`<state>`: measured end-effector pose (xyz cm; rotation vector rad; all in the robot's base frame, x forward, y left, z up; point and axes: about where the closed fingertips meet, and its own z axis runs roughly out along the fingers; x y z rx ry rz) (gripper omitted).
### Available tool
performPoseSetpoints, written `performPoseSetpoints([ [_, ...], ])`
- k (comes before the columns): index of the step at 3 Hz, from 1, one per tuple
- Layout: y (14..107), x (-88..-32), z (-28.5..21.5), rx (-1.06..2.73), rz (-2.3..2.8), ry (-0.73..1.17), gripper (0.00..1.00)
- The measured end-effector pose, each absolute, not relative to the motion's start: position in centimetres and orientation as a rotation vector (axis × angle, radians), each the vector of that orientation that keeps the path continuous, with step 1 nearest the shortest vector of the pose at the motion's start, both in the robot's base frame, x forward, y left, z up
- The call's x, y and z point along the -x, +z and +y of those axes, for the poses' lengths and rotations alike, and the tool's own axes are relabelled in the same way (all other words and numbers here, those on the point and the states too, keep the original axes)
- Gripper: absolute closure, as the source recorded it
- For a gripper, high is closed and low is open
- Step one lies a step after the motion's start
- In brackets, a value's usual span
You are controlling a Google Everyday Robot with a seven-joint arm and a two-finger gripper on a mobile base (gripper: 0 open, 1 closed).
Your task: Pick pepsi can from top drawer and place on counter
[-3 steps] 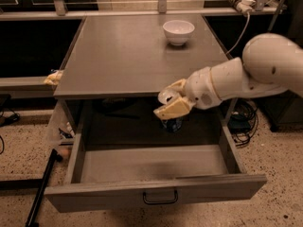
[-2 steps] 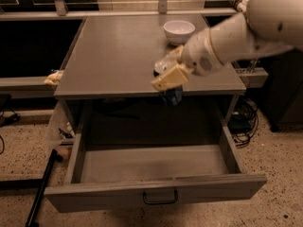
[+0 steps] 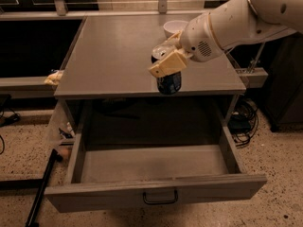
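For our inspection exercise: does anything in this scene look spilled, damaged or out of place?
Nothing looks spilled or damaged. The gripper grips the pepsi can over the counter near its front edge; the top drawer stands open below, and the white bowl sits upright at the back.

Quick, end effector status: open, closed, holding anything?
The end effector: closed on the can, holding it over the front edge of the counter.

Lighting is dim and comes from above. The counter (image 3: 113,51) carries a pale sheen, while the back of the top drawer (image 3: 151,193) lies in shadow. The gripper (image 3: 166,69), clasping the pepsi can (image 3: 170,83) above the counter's front edge, catches brighter light.
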<state>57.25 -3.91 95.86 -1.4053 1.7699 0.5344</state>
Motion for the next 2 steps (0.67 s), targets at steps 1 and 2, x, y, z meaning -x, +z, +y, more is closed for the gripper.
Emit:
performPoseSetpoints([
  [1,95.7,-59.5,-3.8,1.389,1.759,0.526,1.00],
  [2,95.2,-62.7,-3.7,1.366,1.745,0.525,1.00],
])
